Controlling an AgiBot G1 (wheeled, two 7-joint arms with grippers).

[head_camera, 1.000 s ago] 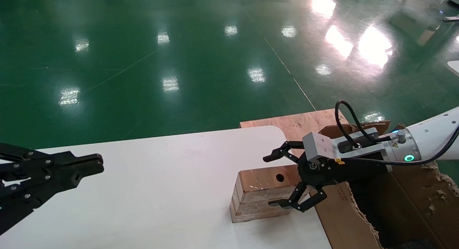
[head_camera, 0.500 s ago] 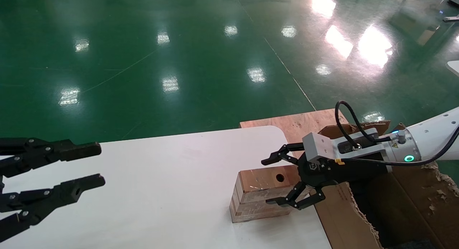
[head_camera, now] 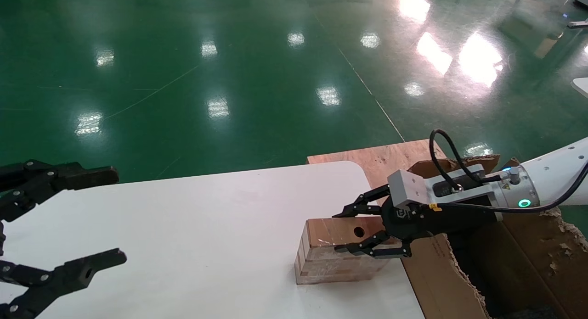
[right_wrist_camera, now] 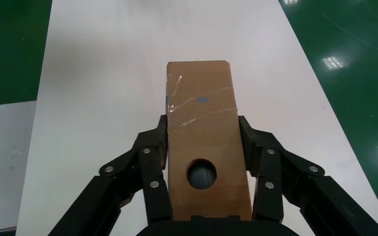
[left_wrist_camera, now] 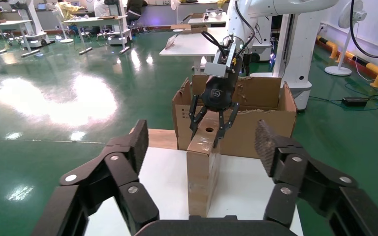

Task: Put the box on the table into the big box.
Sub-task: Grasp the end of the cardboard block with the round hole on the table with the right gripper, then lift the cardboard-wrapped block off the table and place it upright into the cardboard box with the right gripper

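Right claw (head_camera: 360, 230) sits at the near-right end of the box (head_camera: 328, 252), one finger on each long side. In the right wrist view the claw (right_wrist_camera: 203, 147) has both pads close to the cardboard walls, but it is still closing on the box (right_wrist_camera: 202, 123). The round dark hole (right_wrist_camera: 201, 174) in the top face lies between the fingers, close to the claw's palm. Glossy tape crosses the top face farther out toward the free end.

The box rests on the tabletop (head_camera: 206, 218), near its right edge, long axis running left-right in the head view. Bottom face appears flat on the surface. The left wrist view shows the same scene from the far end: box (left_wrist_camera: 203, 167) end-on, right claw (left_wrist_camera: 210, 129) straddling it from above and behind.

Just beside the box, off the right edge of the tabletop, stands the big box (head_camera: 519, 264), ragged torn rim, dark interior. Behind it a plywood board (head_camera: 376, 156) shows at the tabletop's far right corner.

Left claw (head_camera: 98, 220) hangs over the left end of the tabletop, fingers spread wide, holding nothing, well apart from the box. Green glossy floor (head_camera: 229, 57) beyond.
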